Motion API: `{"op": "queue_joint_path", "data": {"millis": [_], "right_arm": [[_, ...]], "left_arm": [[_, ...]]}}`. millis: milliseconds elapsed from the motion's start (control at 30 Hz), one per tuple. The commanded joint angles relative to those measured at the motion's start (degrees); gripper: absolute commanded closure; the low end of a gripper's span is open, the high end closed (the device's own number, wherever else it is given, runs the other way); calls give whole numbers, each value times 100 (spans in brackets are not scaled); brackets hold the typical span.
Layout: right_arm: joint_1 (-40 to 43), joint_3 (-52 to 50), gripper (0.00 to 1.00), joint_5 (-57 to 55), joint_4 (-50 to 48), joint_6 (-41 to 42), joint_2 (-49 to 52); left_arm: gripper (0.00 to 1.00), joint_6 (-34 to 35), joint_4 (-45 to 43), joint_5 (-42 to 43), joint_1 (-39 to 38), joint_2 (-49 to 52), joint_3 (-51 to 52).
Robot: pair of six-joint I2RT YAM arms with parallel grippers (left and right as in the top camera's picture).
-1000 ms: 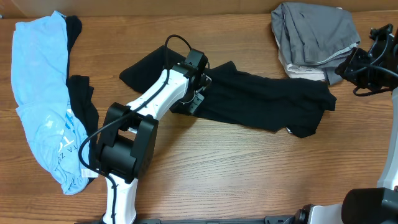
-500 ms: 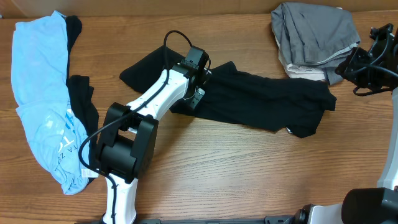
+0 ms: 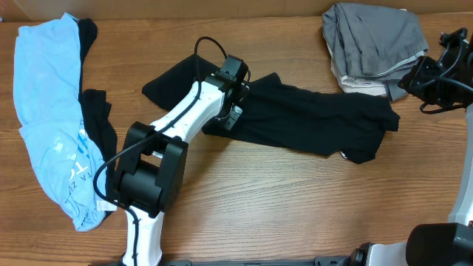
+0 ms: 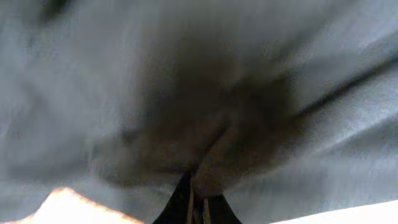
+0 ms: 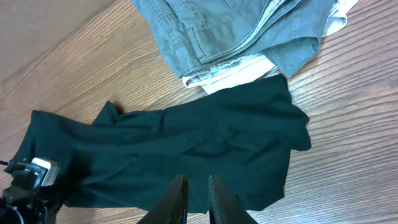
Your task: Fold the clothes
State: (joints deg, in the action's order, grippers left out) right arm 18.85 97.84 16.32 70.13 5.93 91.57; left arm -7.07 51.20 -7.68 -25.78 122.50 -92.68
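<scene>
Notably, the left gripper (image 3: 232, 117) was clenched on a bunched fold of the large black garment (image 3: 310, 118), which lay spread across the middle of the table (image 3: 259, 192). The right gripper (image 5: 196, 198) hung beyond that garment's far end, fingers nearly together, holding nothing. A grey garment (image 3: 373, 37) lay just beside the same end; a light blue garment (image 3: 48, 111) lay well apart from the other.
</scene>
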Motion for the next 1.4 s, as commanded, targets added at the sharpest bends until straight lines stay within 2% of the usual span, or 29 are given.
{"op": "queue_joint_path", "data": {"millis": [0, 233, 367, 533, 667, 900, 1100, 1367], "right_arm": [[-15, 2, 85, 28, -13, -42, -13], [-15, -2, 85, 31, 79, -39, 55], [-17, -20, 85, 31, 234, -39, 380], [-87, -39, 84, 31, 313, -37, 863], [-192, -94, 75, -173, 367, 87, 1226], [-181, -798, 67, -442, -109, 345, 1296], [-219, -1755, 60, -48, -990, 258, 1298], [-229, -2935, 45, 337, -2365, -66, 1298]], "left_arm": [[96, 496, 575, -514, 129, -70, -789], [96, 494, 2170, -546, 313, -70, -2236], [96, 496, 2618, -745, 365, -70, -2570], [96, 498, 2704, -796, 452, -70, -2564], [96, 503, 2699, -802, 560, -70, -2566], [96, 901, 2640, -835, 955, -70, -2566], [96, 896, 2590, -581, 1099, -70, -2566], [96, 881, 2524, -581, 1104, -70, -2566]]}}
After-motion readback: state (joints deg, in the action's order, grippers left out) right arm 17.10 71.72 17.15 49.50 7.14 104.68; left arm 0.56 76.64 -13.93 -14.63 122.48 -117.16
